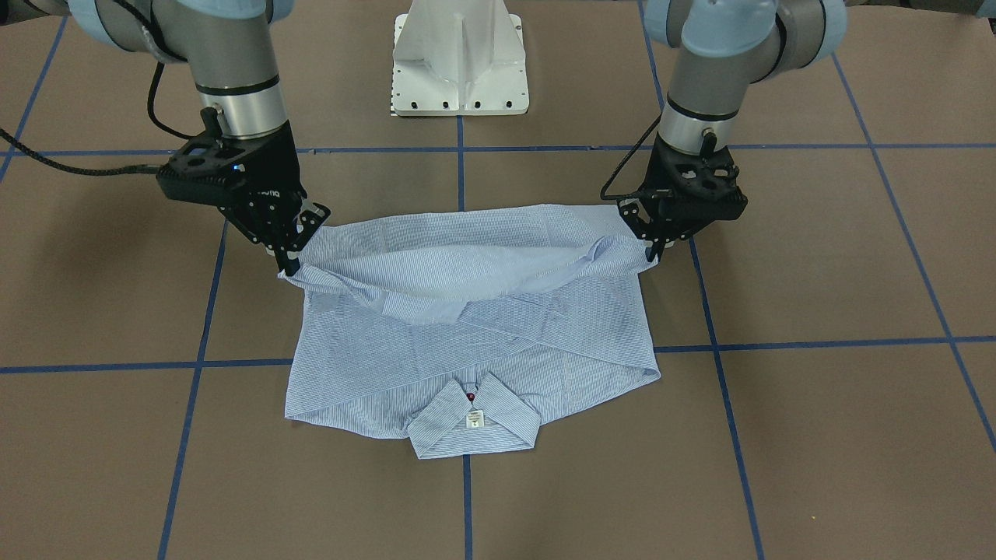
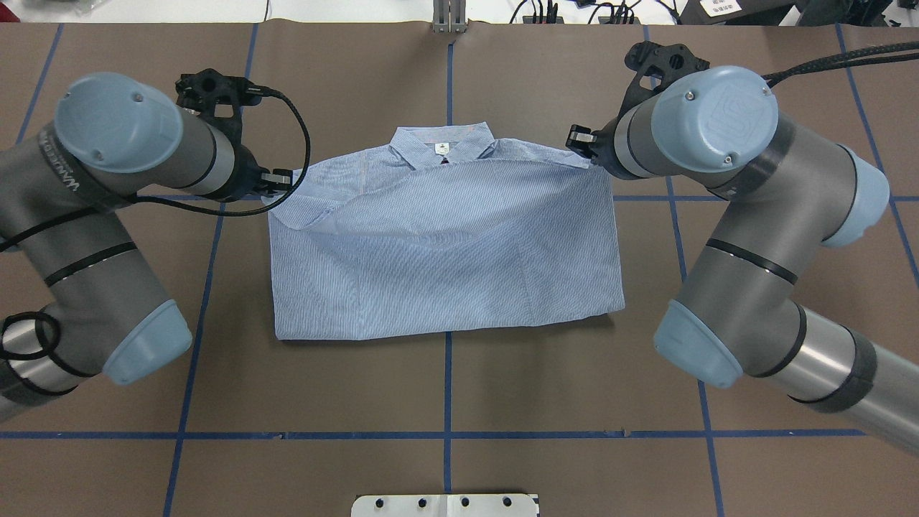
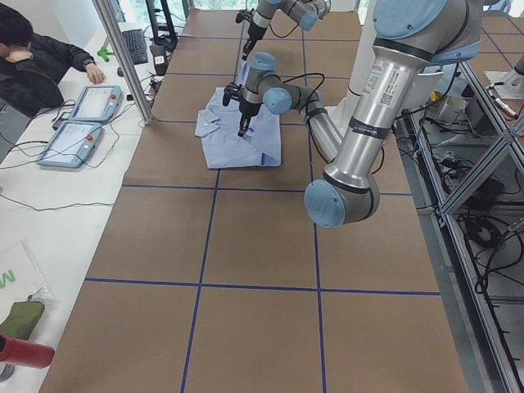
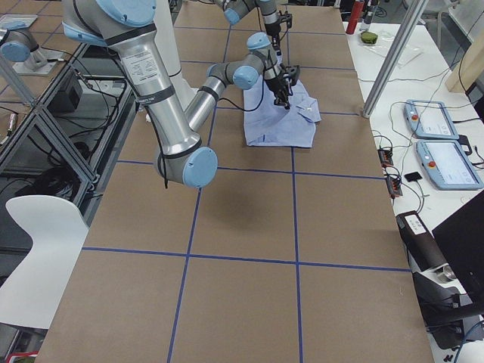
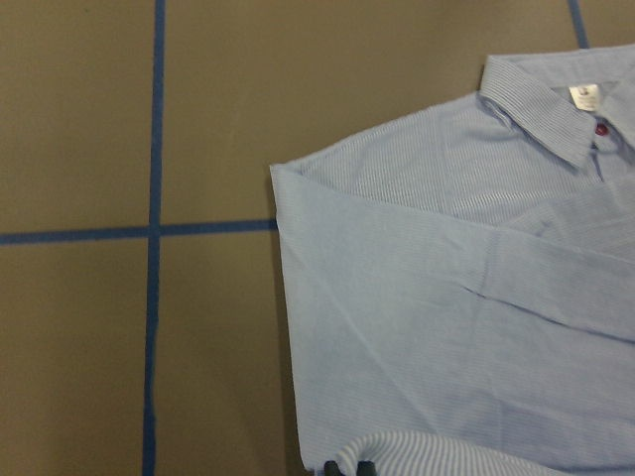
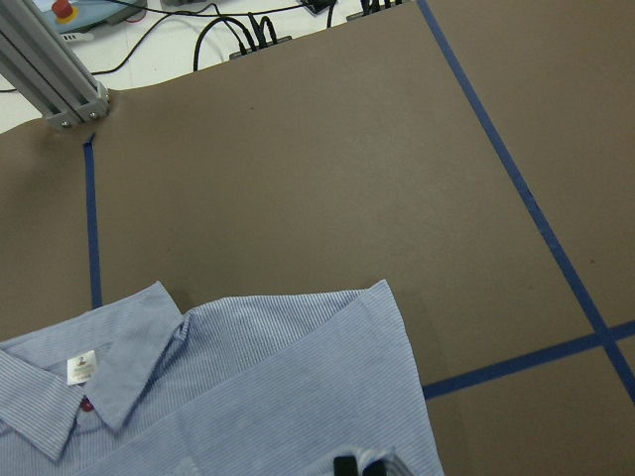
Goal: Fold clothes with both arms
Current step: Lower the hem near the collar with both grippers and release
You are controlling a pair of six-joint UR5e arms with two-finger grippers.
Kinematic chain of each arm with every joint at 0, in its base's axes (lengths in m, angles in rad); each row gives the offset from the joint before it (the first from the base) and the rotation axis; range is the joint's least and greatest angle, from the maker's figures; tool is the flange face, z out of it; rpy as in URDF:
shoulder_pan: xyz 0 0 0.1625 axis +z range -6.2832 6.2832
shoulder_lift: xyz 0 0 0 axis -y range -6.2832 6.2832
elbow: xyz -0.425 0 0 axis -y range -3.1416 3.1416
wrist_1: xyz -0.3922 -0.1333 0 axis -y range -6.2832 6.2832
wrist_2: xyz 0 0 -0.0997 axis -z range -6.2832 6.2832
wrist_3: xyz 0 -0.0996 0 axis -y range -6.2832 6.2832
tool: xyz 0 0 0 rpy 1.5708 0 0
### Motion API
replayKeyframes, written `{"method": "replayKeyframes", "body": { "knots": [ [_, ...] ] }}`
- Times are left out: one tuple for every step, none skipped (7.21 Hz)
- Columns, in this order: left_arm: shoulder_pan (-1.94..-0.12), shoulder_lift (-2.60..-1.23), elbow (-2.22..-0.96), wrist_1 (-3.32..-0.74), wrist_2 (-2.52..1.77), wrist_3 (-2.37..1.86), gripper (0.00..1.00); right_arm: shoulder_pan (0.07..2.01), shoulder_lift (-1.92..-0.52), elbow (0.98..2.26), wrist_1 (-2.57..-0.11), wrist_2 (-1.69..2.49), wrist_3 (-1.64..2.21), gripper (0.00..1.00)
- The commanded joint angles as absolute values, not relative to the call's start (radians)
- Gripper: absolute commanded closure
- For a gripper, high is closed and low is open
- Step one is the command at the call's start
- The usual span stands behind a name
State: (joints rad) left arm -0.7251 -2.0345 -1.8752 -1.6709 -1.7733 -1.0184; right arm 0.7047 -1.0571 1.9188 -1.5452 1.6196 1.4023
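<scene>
shirt (image 1: 467, 327) is soft, light and limp, sagging mid-span. left hand (image 1: 655, 250) and right hand (image 1: 289, 260) are each clenched on a lifted edge corner, probably the best hold points.

**Robotics lab with a taped test table**

A left arm (image 2: 93, 244) and a right arm (image 2: 747, 230) flank a white base (image 1: 459, 58) at a broad brown table (image 3: 262, 237) marked off with blue tape lines (image 3: 246, 286). In the upper left of the left side view, a person (image 3: 37, 53) sits at a white bench (image 3: 57, 237) with two control tablets (image 3: 97, 102), a keyboard (image 3: 135, 45) and a metal frame post (image 3: 123, 57). Black cables (image 6: 260, 28) lie past the table's far edge.
</scene>
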Motion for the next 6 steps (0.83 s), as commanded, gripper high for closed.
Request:
{"method": "replayKeyframes", "body": {
  "knots": [
    [-0.738,-2.103,-1.812,-1.742,-1.775,-1.017,1.0,0.73,-0.993,1.875,-1.499,1.635,1.396,1.0],
    [-0.762,-2.108,-1.79,-1.784,-1.778,-1.016,1.0,0.73,-0.989,1.834,-1.435,1.638,1.396,1.0],
    [-0.764,-2.118,-1.705,-1.866,-1.778,-1.015,1.0,0.73,-0.988,1.736,-1.333,1.638,1.396,1.0],
    [-0.764,-2.131,-1.622,-1.947,-1.776,-1.015,1.0,0.73,-0.989,1.648,-1.236,1.638,1.39,1.0],
    [-0.764,-2.143,-1.552,-2.007,-1.776,-1.009,1.0,0.73,-0.989,1.584,-1.18,1.638,1.372,1.0],
    [-0.764,-2.144,-1.495,-2.019,-1.773,-0.974,1.0,0.73,-0.997,1.545,-1.139,1.638,1.352,1.0]
  ]
}}
